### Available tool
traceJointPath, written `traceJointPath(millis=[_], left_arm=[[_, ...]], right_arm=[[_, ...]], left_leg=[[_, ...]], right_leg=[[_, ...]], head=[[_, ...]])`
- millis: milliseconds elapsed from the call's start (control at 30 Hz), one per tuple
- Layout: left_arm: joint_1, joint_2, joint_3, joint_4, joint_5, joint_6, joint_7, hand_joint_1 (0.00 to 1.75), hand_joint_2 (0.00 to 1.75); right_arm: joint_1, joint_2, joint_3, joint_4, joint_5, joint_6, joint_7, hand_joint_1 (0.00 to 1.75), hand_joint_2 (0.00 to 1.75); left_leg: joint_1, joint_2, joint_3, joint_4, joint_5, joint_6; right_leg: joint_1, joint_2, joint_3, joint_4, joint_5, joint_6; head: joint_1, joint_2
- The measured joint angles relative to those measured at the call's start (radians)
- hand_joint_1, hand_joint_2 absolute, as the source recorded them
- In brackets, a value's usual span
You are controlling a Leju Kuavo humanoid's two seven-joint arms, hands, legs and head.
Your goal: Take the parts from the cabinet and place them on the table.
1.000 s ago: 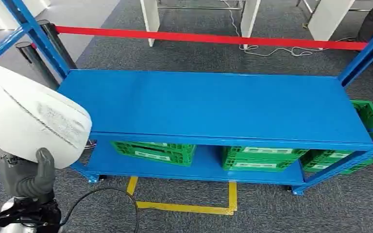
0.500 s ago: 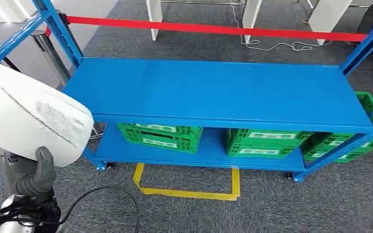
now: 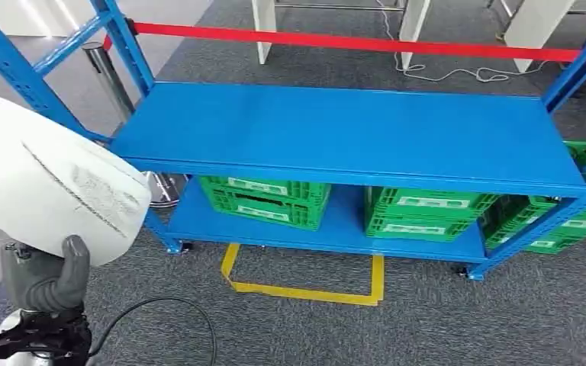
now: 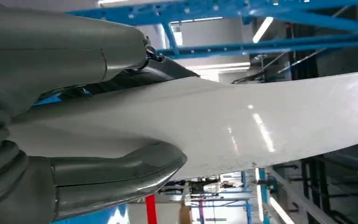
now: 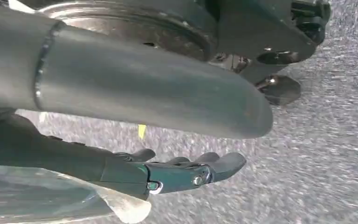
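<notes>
Left hand: the left hand (image 3: 46,278), raised at 8 o'clock, grasps the white part (image 3: 46,183), thumb up against its lower edge.
Right hand: the right hand (image 5: 168,172) hangs over carpet, fingers extended, released.
Part: at 9 o'clock, left of the blue shelf (image 3: 351,137).

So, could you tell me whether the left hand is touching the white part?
Touching: the left wrist view shows the left hand gripping the white part, thumb pressed against it.
</notes>
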Motion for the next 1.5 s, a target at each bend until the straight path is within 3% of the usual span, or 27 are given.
traceJointPath(millis=[100,133,200,267,333,367,433,467,500,600,633,700,767,833,933,967,1000,1133,1167,1200,1233,1300,1333,1367,1433,1467,1500], left_arm=[[0.008,0.003,0.001,-0.016,0.0,-0.005,-0.004,1.75,1.75],[0.009,0.003,0.001,-0.021,0.0,-0.006,-0.004,1.75,1.75],[0.007,0.004,-0.002,-0.032,-0.002,-0.009,-0.006,1.75,1.75],[0.009,0.005,-0.009,-0.032,-0.025,-0.003,-0.001,1.75,1.75],[0.02,0.008,-0.016,-0.032,-0.053,0.015,0.003,1.75,1.75],[0.027,0.01,-0.018,-0.034,-0.059,0.023,0.003,1.75,1.75],[0.041,0.016,-0.018,-0.041,-0.065,0.031,0.003,1.75,1.75],[0.045,0.018,-0.019,-0.044,-0.066,0.032,0.003,1.75,1.75],[0.045,0.02,-0.019,-0.046,-0.066,0.033,0.003,1.75,1.75],[0.056,0.025,-0.02,-0.055,-0.068,0.036,0.002,1.75,1.75],[0.062,0.027,-0.02,-0.059,-0.069,0.04,0.002,1.75,1.75],[0.068,0.031,-0.02,-0.068,-0.069,0.044,0.003,1.75,1.75],[0.07,0.031,-0.02,-0.068,-0.071,0.045,0.003,1.75,1.75],[0.075,0.031,-0.02,-0.068,-0.065,0.045,0.002,1.75,1.75],[0.076,0.031,-0.02,-0.068,-0.062,0.046,0.001,1.75,1.75],[0.076,0.031,-0.02,-0.069,-0.062,0.046,0.001,1.75,1.75],[0.075,0.031,-0.02,-0.069,-0.061,0.046,0.0,1.75,1.75],[0.083,0.03,-0.019,-0.071,-0.061,0.05,-0.004,1.75,1.75],[0.085,0.029,-0.019,-0.072,-0.061,0.051,-0.006,1.75,1.75],[0.082,0.029,-0.019,-0.074,-0.059,0.051,-0.01,1.75,1.75],[0.081,0.028,-0.019,-0.073,-0.058,0.05,-0.008,1.75,1.75],[0.081,0.029,-0.019,-0.073,-0.058,0.047,0.002,1.75,1.75],[0.082,0.029,-0.019,-0.071,-0.058,0.045,0.006,1.75,1.75],[0.083,0.029,-0.02,-0.069,-0.058,0.043,0.008,1.75,1.75],[0.083,0.029,-0.024,-0.066,-0.063,0.045,0.013,1.75,1.75],[0.083,0.029,-0.027,-0.066,-0.067,0.047,0.017,1.75,1.75],[0.082,0.029,-0.029,-0.065,-0.069,0.048,0.018,1.75,1.75]], right_arm=[[-0.005,0.005,0.005,0.0,0.017,-0.013,-0.016,0.0,0.0],[-0.008,0.005,0.006,0.0,0.021,-0.014,-0.021,0.0,0.0],[-0.008,0.006,0.007,0.0,0.032,-0.015,-0.032,0.0,0.0],[-0.004,0.008,0.012,0.004,0.056,-0.016,-0.021,0.0,0.0],[-0.003,0.008,0.02,0.009,0.075,-0.015,-0.004,0.0,0.0],[-0.003,0.008,0.023,0.01,0.083,-0.014,0.002,0.0,0.0],[-0.003,0.008,0.032,0.011,0.09,-0.012,0.009,0.0,0.0],[-0.003,0.008,0.033,0.011,0.092,-0.012,0.01,0.0,0.0],[-0.003,0.008,0.034,0.013,0.093,-0.011,0.012,0.0,0.0],[-0.005,0.008,0.04,0.016,0.097,-0.011,0.012,0.0,0.0],[-0.005,0.009,0.041,0.016,0.101,-0.014,0.008,0.0,0.0],[-0.008,0.011,0.045,0.017,0.112,-0.029,-0.01,0.0,0.0],[-0.008,0.011,0.051,0.017,0.126,-0.045,-0.028,0.0,0.0],[-0.009,0.01,0.059,0.017,0.14,-0.056,-0.034,0.0,0.0],[-0.019,0.01,0.066,0.017,0.15,-0.063,-0.037,0.0,0.0],[-0.022,0.01,0.069,0.017,0.151,-0.063,-0.038,0.0,0.0],[-0.024,0.01,0.072,0.017,0.152,-0.063,-0.038,0.0,0.0],[-0.027,0.008,0.08,0.017,0.164,-0.069,-0.027,0.0,0.0],[-0.027,0.006,0.081,0.017,0.166,-0.07,-0.021,0.0,0.0],[-0.026,0.003,0.081,0.017,0.166,-0.072,-0.017,0.0,0.0],[-0.024,0.002,0.081,0.017,0.165,-0.073,-0.011,0.0,0.0],[-0.017,0.002,0.081,0.017,0.162,-0.074,-0.004,0.0,0.0],[-0.014,0.002,0.08,0.018,0.162,-0.074,-0.003,0.0,0.0],[-0.011,0.002,0.08,0.018,0.162,-0.074,-0.004,0.0,0.0],[-0.009,0.002,0.08,0.018,0.166,-0.073,-0.003,0.0,0.0],[-0.009,0.002,0.08,0.018,0.167,-0.073,-0.002,0.0,0.0],[-0.008,0.002,0.08,0.02,0.169,-0.072,0.0,0.0,0.0]], left_leg=[[-0.004,-0.025,-0.013,-0.017,-0.006,0.021],[0.005,-0.035,-0.01,-0.028,0.004,0.034],[0.005,-0.051,-0.023,-0.029,0.014,0.047],[0.0,-0.07,-0.035,-0.028,0.021,0.056],[-0.003,-0.092,-0.043,-0.026,0.028,0.055],[-0.004,-0.104,-0.045,-0.024,0.03,0.053],[-0.004,-0.128,-0.046,-0.017,0.03,0.052],[-0.003,-0.136,-0.051,-0.012,0.03,0.05],[-0.01,-0.147,-0.06,0.0,0.028,0.044],[-0.003,-0.178,-0.083,0.003,0.043,0.023],[-0.008,-0.189,-0.088,0.008,0.045,0.018],[-0.008,-0.119,-0.113,0.066,-0.005,0.006],[0.0,-0.097,-0.179,0.22,-0.081,-0.006],[0.008,-0.092,-0.221,0.315,-0.103,-0.013],[0.013,-0.077,-0.139,0.158,0.003,-0.014],[0.013,-0.05,-0.092,0.068,0.042,-0.011],[0.001,0.0,-0.07,0.025,0.029,-0.009],[-0.006,-0.036,-0.085,0.011,0.03,0.024],[0.002,-0.045,-0.082,0.003,0.037,0.034],[0.002,-0.055,-0.084,0.003,0.039,0.039],[0.001,-0.065,-0.087,0.003,0.041,0.045],[-0.002,-0.089,-0.092,0.003,0.043,0.05],[-0.003,-0.102,-0.093,0.004,0.044,0.051],[-0.003,-0.117,-0.093,0.004,0.045,0.051],[-0.003,-0.147,-0.092,0.007,0.046,0.048],[-0.002,-0.158,-0.093,0.011,0.045,0.046],[-0.003,-0.166,-0.098,0.015,0.045,0.041]], right_leg=[[0.0,-0.031,-0.005,0.001,0.01,0.016],[0.0,-0.023,-0.009,0.004,0.0,0.025],[-0.005,0.061,-0.05,0.085,-0.062,0.032],[-0.006,0.077,-0.126,0.258,-0.141,0.033],[-0.006,0.078,-0.157,0.327,-0.148,0.033],[-0.006,0.079,-0.14,0.296,-0.119,0.032],[-0.007,0.098,-0.048,0.119,-0.022,0.025],[-0.01,0.144,-0.014,0.046,0.0,0.021],[-0.014,0.166,-0.006,0.023,-0.012,0.02],[-0.011,0.139,-0.003,0.021,-0.018,0.013],[-0.018,0.125,-0.003,0.015,-0.01,0.003],[-0.019,0.101,-0.003,0.013,-0.007,-0.004],[-0.016,0.07,-0.003,0.013,-0.008,-0.008],[-0.016,0.041,-0.005,0.014,-0.009,-0.009],[-0.016,0.004,0.0,0.014,-0.013,-0.006],[-0.016,-0.006,0.004,0.014,-0.015,-0.002],[-0.008,-0.014,0.004,0.015,-0.019,0.004],[-0.006,-0.058,0.003,0.017,-0.022,0.025],[-0.012,-0.027,-0.01,0.027,-0.036,0.033],[-0.013,0.033,-0.023,0.064,-0.066,0.034],[-0.013,0.058,-0.053,0.132,-0.106,0.033],[-0.013,0.076,-0.131,0.293,-0.17,0.032],[-0.013,0.078,-0.154,0.333,-0.173,0.031],[-0.013,0.079,-0.154,0.324,-0.151,0.03],[-0.015,0.089,-0.093,0.183,-0.056,0.027],[-0.017,0.12,-0.054,0.098,-0.015,0.025],[-0.021,0.175,-0.036,0.056,-0.021,0.023]], head=[[-0.002,0.0],[-0.001,0.0],[0.003,0.0],[0.002,0.0],[0.001,0.0],[0.003,0.0],[0.002,0.0],[0.003,0.0],[0.002,0.0],[0.002,0.0],[0.001,0.0],[-0.01,0.0],[-0.011,0.0],[-0.011,0.0],[-0.011,0.0],[-0.011,0.0],[-0.011,0.0],[-0.01,0.0],[-0.011,0.0],[-0.005,0.0],[-0.003,0.0],[-0.003,0.0],[-0.003,0.0],[-0.004,0.0],[-0.003,0.0],[-0.003,0.0],[-0.003,0.0]])
